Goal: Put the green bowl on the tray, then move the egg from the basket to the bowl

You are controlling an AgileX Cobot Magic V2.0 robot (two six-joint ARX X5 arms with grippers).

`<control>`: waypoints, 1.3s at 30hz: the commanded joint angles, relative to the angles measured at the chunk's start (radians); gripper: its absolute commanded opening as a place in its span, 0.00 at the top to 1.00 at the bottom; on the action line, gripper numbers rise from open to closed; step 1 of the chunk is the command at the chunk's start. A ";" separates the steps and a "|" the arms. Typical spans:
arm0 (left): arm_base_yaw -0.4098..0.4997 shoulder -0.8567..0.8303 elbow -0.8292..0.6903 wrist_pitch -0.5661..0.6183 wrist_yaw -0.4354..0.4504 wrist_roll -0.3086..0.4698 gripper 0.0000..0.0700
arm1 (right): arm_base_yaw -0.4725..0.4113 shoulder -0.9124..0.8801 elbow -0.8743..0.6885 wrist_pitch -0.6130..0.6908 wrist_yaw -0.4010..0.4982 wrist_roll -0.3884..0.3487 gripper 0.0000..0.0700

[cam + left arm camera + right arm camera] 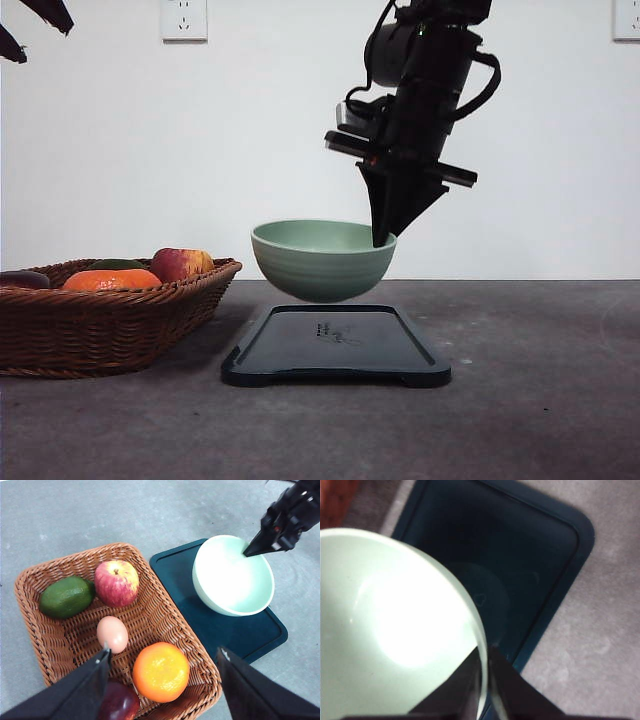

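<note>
The green bowl [322, 260] hangs just above the black tray [335, 345], roughly over its middle. My right gripper [383, 238] is shut on the bowl's right rim, one finger inside and one outside; the right wrist view shows the rim [482, 665] pinched between the fingers [507, 690] with the tray [545, 555] below. The wicker basket [40, 640] holds a pale egg [112, 634] near its middle. My left gripper [164, 652] hovers high over the basket, open and holding nothing. From there the bowl [232, 577] and tray [175, 570] lie beside the basket.
The basket [110, 320] stands left of the tray on the grey table. With the egg lie an avocado [66, 596], a red apple [116, 583], an orange [161, 671] and a dark red fruit [120, 704]. Bare table stretches right of the tray.
</note>
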 commanded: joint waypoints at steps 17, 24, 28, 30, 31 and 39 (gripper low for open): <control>-0.001 0.006 0.023 0.005 0.005 -0.001 0.38 | 0.010 0.088 0.052 -0.031 0.023 0.014 0.64; -0.001 0.006 0.023 0.012 0.005 0.000 0.38 | 0.018 -0.022 0.100 -0.075 0.061 0.014 0.64; -0.001 0.006 0.023 0.014 0.005 0.000 0.38 | 0.042 -0.127 0.000 0.010 0.157 0.014 0.64; -0.001 0.006 0.023 0.013 0.005 0.000 0.38 | 0.053 -0.196 -0.102 0.109 0.150 0.014 0.64; -0.001 0.006 0.023 0.012 0.005 0.000 0.38 | 0.057 -0.233 -0.160 0.163 0.144 0.014 0.64; -0.007 0.006 0.023 0.012 0.005 -0.031 0.38 | 0.083 -0.551 -0.631 0.515 0.093 0.014 0.64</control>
